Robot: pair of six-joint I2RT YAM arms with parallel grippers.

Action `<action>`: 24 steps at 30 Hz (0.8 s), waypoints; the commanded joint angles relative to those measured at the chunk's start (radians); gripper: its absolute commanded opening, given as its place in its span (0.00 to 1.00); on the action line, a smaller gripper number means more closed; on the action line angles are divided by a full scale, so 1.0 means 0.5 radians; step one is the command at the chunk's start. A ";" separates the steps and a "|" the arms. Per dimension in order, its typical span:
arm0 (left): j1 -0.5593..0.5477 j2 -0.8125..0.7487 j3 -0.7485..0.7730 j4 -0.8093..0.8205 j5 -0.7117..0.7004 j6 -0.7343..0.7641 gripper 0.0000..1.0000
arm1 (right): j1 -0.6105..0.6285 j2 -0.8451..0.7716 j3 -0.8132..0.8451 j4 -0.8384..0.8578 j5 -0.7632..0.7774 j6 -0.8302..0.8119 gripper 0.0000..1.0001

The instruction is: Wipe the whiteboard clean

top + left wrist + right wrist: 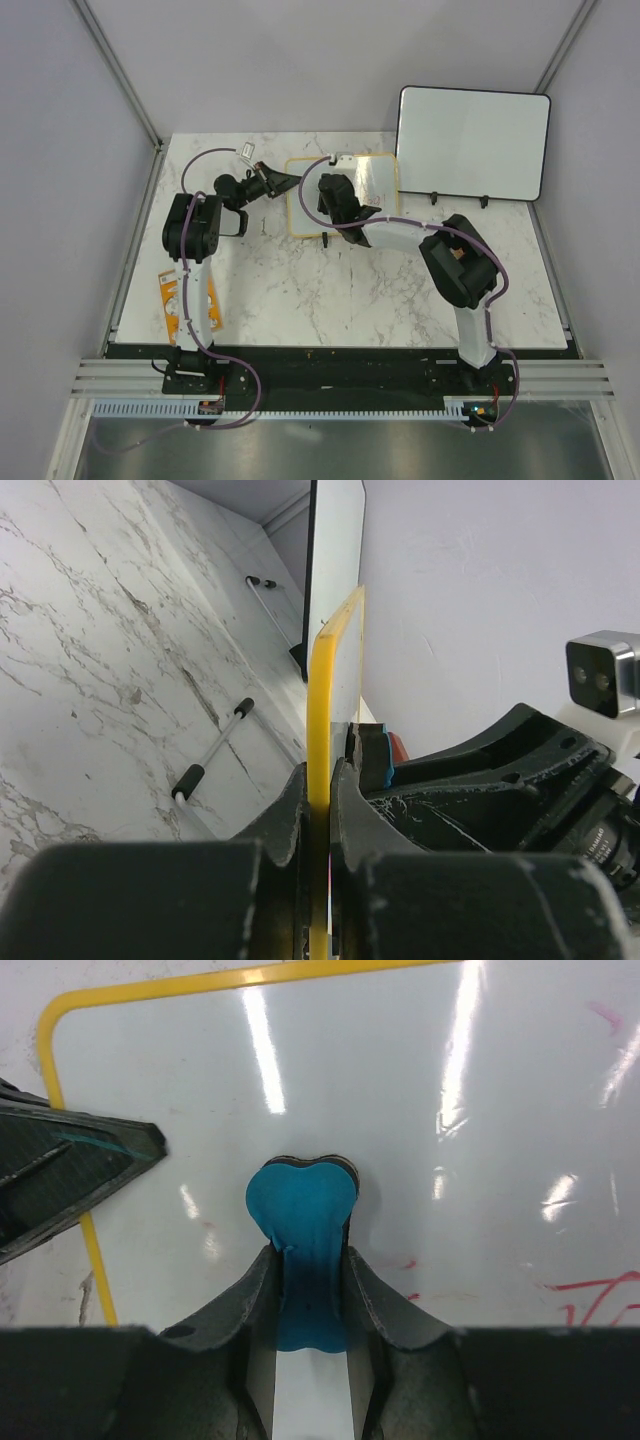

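- Closest to the overhead camera are the two arm bases (pixel 330 385), fixed at the near edge of the marble counter (pixel 300 290).
- The whiteboard (pixel 378 185), with a thin yellow frame, is at the far middle of the counter, between the two arms.
- Its long axis goes from left to right across the counter. Its white face looks up and toward the arms. How much it is tilted, the pictures do not show clearly.
- The left fingers (pixel 283 180) are pressed on the left edge of the whiteboard and pinch the yellow frame between them. In the left wrist view the board is seen edge-on.
- The right fingers (pixel 333 188) are over the left half of the face. They pinch a blue eraser (pixel 302 1200), and its rounded end touches the white surface.
- Some red marks (pixel 590 1290) are on the right part of the face.
- A larger black-framed board (pixel 470 140) stands at the far right, apart from the whiteboard.
- An orange packet (pixel 172 300) lies at the left edge of the counter, beside the left arm.
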 commanded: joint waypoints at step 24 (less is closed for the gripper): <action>-0.041 -0.028 -0.063 0.538 0.280 0.282 0.02 | -0.492 -0.055 -0.452 -0.440 0.165 0.108 0.00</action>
